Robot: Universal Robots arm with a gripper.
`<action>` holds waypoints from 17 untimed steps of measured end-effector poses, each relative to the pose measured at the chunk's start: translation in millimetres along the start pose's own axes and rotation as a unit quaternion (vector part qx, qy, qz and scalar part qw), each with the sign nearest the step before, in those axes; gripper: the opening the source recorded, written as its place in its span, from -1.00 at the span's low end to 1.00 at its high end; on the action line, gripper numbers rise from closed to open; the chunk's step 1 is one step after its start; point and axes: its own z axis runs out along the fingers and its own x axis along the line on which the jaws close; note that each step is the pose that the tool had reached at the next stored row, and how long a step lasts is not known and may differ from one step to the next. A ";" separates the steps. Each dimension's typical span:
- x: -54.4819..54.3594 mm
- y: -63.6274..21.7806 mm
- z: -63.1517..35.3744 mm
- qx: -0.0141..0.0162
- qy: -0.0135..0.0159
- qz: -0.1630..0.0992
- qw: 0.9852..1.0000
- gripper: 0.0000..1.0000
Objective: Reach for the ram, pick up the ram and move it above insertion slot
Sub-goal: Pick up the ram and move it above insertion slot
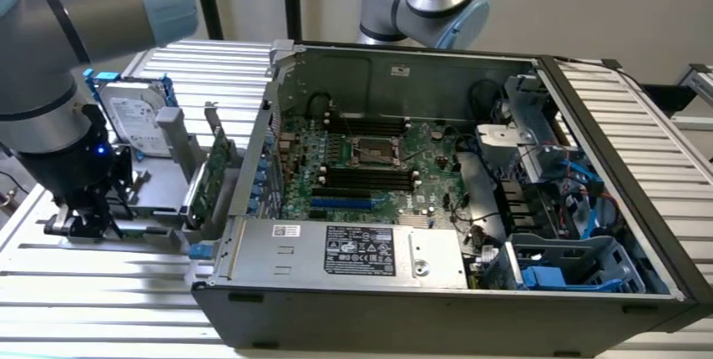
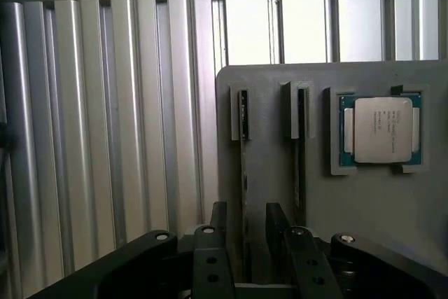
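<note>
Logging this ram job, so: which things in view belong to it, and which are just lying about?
Job: ram, flanked by the open gripper; insertion slot.
Lying about: processor, hard drive, expansion card, power supply.

even soft light overall; glare whitens the ribbed silver aluminium bench (image 2: 301, 26); open black computer case (image 1: 446, 309) interior shadowed, dim.

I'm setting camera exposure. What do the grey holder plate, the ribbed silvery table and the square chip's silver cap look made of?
Grey holder plate: matte plastic, possibly printed; even dull surface, no glare. Ribbed silvery table: likely aluminium slats; bright streaky reflections. Square chip's silver cap: metal, satin sheen, with dark lettering.
</note>
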 end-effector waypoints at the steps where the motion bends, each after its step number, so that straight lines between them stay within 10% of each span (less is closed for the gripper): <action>1: 0.0 0.0 1.7 0.000 0.000 0.000 1.000 -0.27; 17: -2.1 0.4 11.2 0.000 0.000 0.000 1.000 -0.27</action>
